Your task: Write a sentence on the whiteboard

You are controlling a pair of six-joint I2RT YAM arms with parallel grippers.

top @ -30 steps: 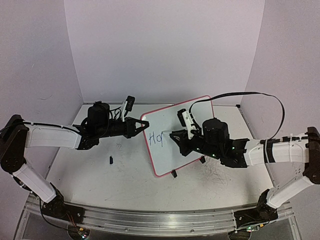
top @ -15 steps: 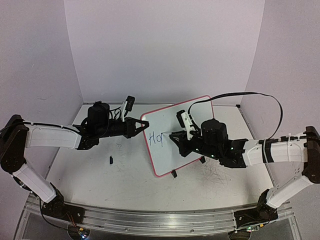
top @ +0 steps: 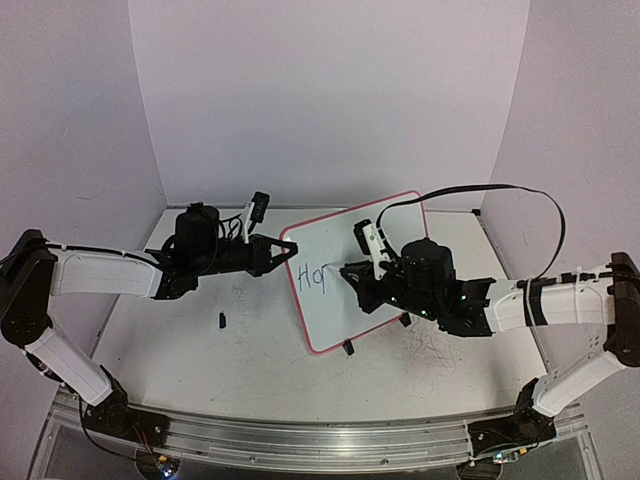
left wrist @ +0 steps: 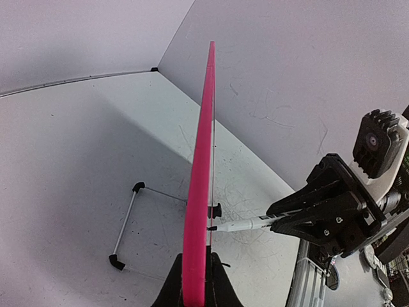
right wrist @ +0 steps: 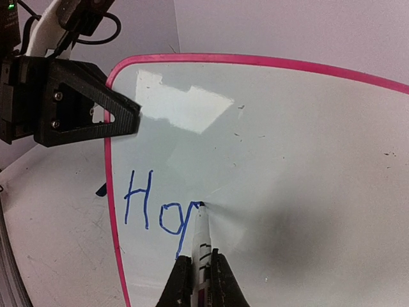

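Mid-word at the whiteboard (top: 325, 318): the board stands on its black feet on the table (top: 200, 360) between the two arms, its writing face turned toward the right arm. The left claw (top: 286, 250) is pinched shut on the board's pink left rim, bracing it. The right claw (right wrist: 199, 281) is closed tight on a white marker (right wrist: 202, 238), whose tip touches the surface at the third letter.

The sentence (right wrist: 160, 208) so far reads "Ho" in blue, plus what looks like an unfinished "p". Most of the line appears to be ahead, with the board bare to the right of the tip.

To do this stroke well, the marker's pressure should be light and even, enough to leave ink without pushing the board back on its stand. The left hold needs to be firm against that push. Letters want to run level toward the right rim, at the size already set, with the tip lifted cleanly between words so that no stray line joins them.

No container shows in any view. A small dark piece (top: 221, 321) lies on the table left of the board; what it is cannot be told.
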